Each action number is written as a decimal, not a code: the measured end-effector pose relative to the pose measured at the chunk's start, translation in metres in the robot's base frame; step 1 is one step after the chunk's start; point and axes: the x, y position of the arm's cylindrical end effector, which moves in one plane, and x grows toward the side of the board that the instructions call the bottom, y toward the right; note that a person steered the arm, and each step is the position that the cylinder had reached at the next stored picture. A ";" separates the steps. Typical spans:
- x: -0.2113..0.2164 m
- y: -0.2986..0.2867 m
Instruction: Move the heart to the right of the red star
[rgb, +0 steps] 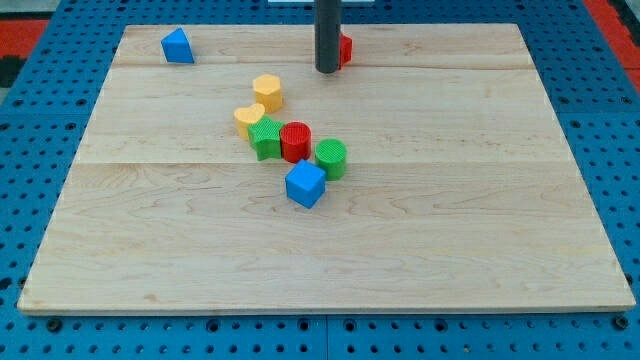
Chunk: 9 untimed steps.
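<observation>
- Heart (248, 119), yellow, is seen well below and left of my tip (327, 71), touching the green star (266, 138).
- Red star (344, 49) sits just right of the tip, mostly hidden behind the rod.
- Tip: a bare rod, nothing pinched, no block visibly touched.
- Risk: the yellow hexagon (267, 91) or red cylinder (296, 141) could be dragged along, since the cluster is packed tightly.

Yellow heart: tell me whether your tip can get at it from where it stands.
Probably yes: my tip is well up and right of the yellow heart; only the yellow hexagon stands near that path.
</observation>
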 end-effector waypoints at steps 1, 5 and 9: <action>0.003 -0.006; 0.027 -0.132; 0.102 -0.014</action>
